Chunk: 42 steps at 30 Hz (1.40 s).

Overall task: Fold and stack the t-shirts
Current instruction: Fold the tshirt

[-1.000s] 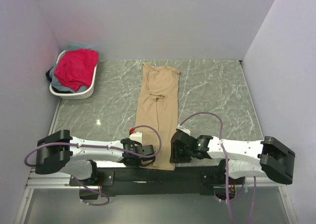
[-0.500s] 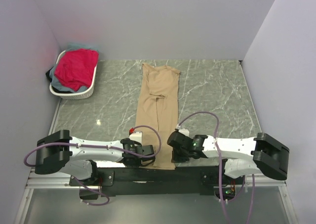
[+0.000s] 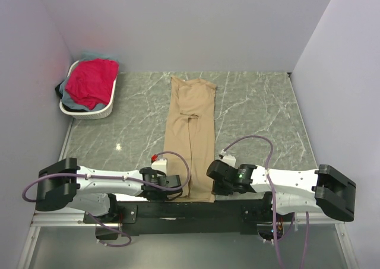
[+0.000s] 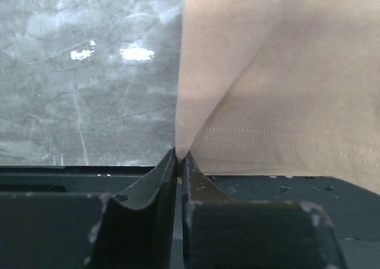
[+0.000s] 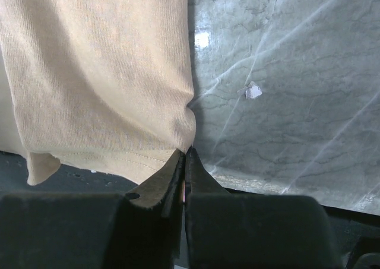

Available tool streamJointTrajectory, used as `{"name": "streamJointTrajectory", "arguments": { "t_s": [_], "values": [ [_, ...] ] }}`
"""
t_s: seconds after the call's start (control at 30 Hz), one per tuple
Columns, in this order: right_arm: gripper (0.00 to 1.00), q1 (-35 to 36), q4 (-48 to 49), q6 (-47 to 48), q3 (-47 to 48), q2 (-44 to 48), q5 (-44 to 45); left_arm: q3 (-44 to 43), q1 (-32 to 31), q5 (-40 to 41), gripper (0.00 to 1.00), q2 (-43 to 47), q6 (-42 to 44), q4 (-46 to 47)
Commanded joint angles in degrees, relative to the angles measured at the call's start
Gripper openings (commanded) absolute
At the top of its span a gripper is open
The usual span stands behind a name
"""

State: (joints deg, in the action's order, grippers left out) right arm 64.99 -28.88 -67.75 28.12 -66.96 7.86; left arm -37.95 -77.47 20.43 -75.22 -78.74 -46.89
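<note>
While clamped shut on the hem corners of the tan t-shirt (image 3: 190, 123), left tool (image 4: 178, 158) on one, right tool (image 5: 185, 153) on the other, lift both together, level. Carry hem straight ahead over the cloth lying flat on the tabletop (image 3: 261, 114) beyond the tips, at matched speed to avoid skew; probably set down at collar.

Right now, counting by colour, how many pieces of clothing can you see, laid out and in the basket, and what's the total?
Tan t-shirt, laid out flat: 1
Red-pink t-shirt, top of the basket: 1
Pale blue-grey cloth, under it: 1
Dark cloth, basket's left edge: 1
Total: 4 visible; more may be hidden underneath.
</note>
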Motion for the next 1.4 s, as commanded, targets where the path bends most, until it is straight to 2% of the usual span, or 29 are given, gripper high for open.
{"name": "streamJointTrajectory", "arguments": {
  "t_s": [0.0, 0.07, 0.13, 0.17, 0.2, 0.27, 0.3, 0.4, 0.53, 0.8, 1.0, 1.37],
  "values": [
    [0.04, -0.3, -7.1, 0.3, -3.1, -2.4, 4.7, 2.4, -0.4, 0.4, 0.16, 1.5, -1.7, -6.0],
    [0.04, -0.4, -7.8, 0.4, -2.6, -2.1, 4.9, 2.5, -0.4, 0.1, 0.24, 2.0, -1.9, -6.1],
    [0.10, -0.4, -9.0, 0.3, -2.4, -1.7, 5.4, 3.0, -0.4, -0.5, 0.31, 3.1, -1.2, -4.7],
    [0.17, -0.4, -9.3, 0.2, -2.3, -1.5, 5.5, 3.0, -0.4, -0.4, 0.36, 3.3, -0.8, -3.7],
    [0.44, -0.3, -9.7, 0.2, -1.9, -1.2, 5.8, 2.5, -0.4, 0.0, 0.52, 3.5, -0.5, -3.5],
    [0.65, -0.3, -12.6, -0.5, -0.8, 0.6, 7.2, 1.4, -0.5, 0.7, 0.60, 3.2, -0.3, -4.3],
    [0.68, -0.4, -14.4, -0.5, -0.3, 1.6, 7.8, 0.3, -0.6, 1.6, 0.62, 2.8, -0.4, -5.7],
    [0.70, -0.4, -16.5, -0.1, 1.9, 8.3, 9.8, -1.8, -0.7, 2.9, 0.64, 2.3, -0.1, -7.8],
    [0.70, -0.3, -16.9, 3.0, 7.0, 11.1, 10.5, -5.8, -0.8, 5.7, 0.66, 2.1, 0.4, -9.2],
    [0.64, -0.1, -9.3, 8.3, 10.1, 5.0, 5.2, -13.8, -0.8, 6.8, 0.68, -1.5, 5.4, -5.8],
    [0.61, 0.0, -1.5, 10.2, 8.7, 1.3, 1.6, -12.8, -0.8, 5.2, 0.64, -5.3, 6.6, -0.2],
    [0.60, 0.0, 10.1, 10.6, 4.8, -2.8, -5.4, -7.7, -0.8, 4.8, 0.61, -4.9, 4.2, 6.5]
  ]
}}
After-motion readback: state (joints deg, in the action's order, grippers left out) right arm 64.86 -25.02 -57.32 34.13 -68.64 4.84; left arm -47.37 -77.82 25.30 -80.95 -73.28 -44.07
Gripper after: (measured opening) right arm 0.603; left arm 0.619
